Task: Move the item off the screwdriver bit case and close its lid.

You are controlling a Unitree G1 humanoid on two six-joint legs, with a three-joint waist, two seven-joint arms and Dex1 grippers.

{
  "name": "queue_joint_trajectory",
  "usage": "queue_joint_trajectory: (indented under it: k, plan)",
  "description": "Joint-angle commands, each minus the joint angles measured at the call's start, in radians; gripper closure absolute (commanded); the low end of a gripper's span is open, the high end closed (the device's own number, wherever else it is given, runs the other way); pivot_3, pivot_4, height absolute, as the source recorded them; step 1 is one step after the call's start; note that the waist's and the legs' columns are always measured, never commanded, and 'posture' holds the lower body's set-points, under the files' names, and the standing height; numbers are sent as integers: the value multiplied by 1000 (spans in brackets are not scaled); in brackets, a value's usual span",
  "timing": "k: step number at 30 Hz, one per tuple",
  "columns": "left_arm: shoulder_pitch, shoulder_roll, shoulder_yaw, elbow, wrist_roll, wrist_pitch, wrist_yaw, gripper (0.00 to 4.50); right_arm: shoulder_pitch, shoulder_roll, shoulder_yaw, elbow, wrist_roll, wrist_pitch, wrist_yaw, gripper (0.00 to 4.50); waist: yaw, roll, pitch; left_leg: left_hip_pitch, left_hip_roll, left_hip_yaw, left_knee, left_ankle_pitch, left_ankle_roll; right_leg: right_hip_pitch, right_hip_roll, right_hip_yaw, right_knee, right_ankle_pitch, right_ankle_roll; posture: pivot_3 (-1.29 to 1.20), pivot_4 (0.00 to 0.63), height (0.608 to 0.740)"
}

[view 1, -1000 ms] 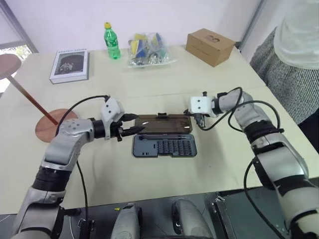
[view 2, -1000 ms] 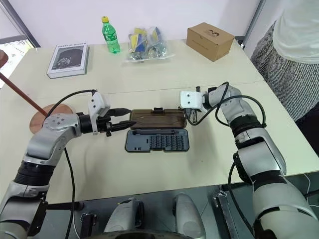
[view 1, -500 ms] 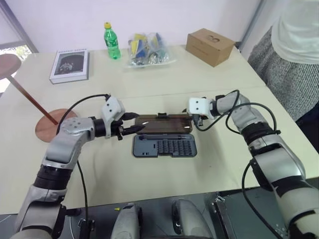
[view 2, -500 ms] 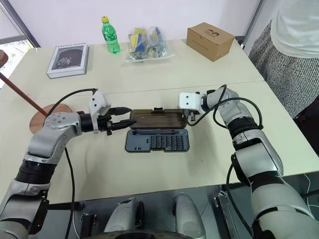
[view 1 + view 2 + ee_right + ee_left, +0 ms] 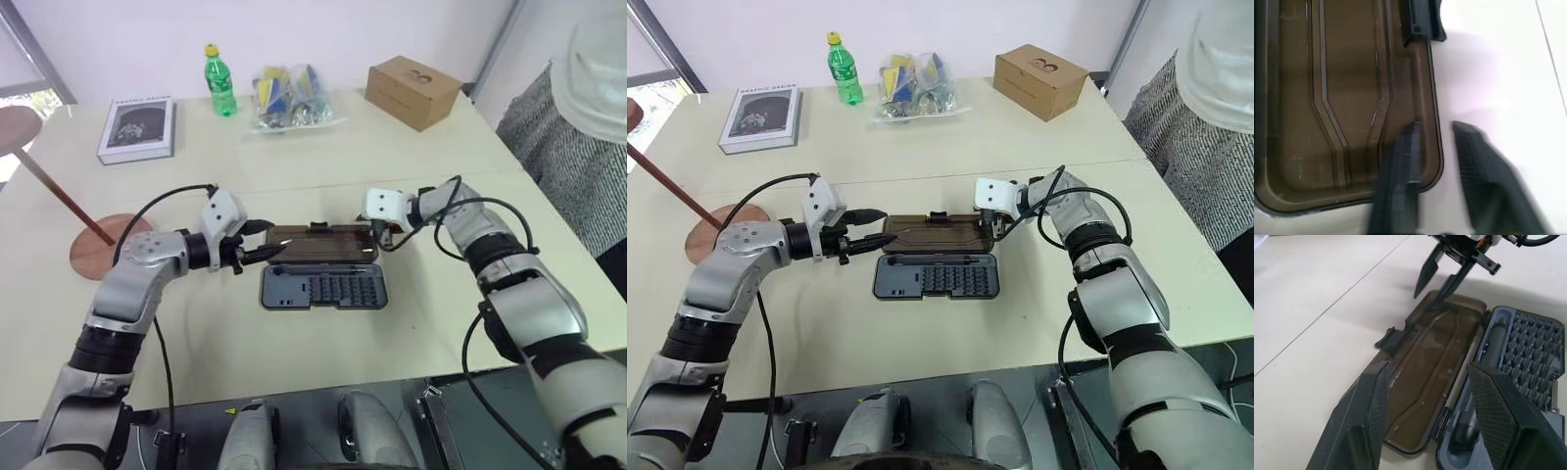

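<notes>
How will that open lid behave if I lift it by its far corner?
The lid looks like thin, stiff plastic, so it should probably swing on its hinge without sagging. It looks light and lies flat, so the grey tray may shift or tip up. Its smooth rim may slip against the right hand.

Across the far part of the beige table (image 5: pixel 323 157): grey book (image 5: pixel 137 128) at ten o'clock, green bottle (image 5: pixel 218 81) with yellow cap at eleven, clear bag of colourful packets (image 5: pixel 289 98) at twelve, cardboard box (image 5: pixel 412 91) at one. Person's speckled garment (image 5: pixel 568 147) at three.
</notes>
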Motion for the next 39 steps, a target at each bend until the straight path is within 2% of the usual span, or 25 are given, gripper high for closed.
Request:
queue_joint_trajectory:
  k: [1, 19, 39]
  plan:
    - [10, 6, 23, -45, -3, -14, 13, 1924, -33, 6, -6, 18, -11, -27, -11, 4467, -5, 0, 0, 1, 0, 0, 0, 0, 0, 0, 0, 0, 0, 0, 0, 0, 150, 740]
    - [16, 3, 19, -45, 1, -27, 40, 1924, -23, 40, 28, -16, -67, -168, -6, 4467, -9, 0, 0, 1, 0, 0, -1, 0, 0, 0, 0, 0, 1, 0, 0, 0, 150, 740]
    - [23, 4, 12, -47, 5, -35, 39, 1924, -30, 53, 1, -8, -66, -155, -69, 4467, -16, 0, 0, 1, 1, 0, -1, 0, -1, 0, 0, 0, 1, 0, 0, 0, 150, 740]
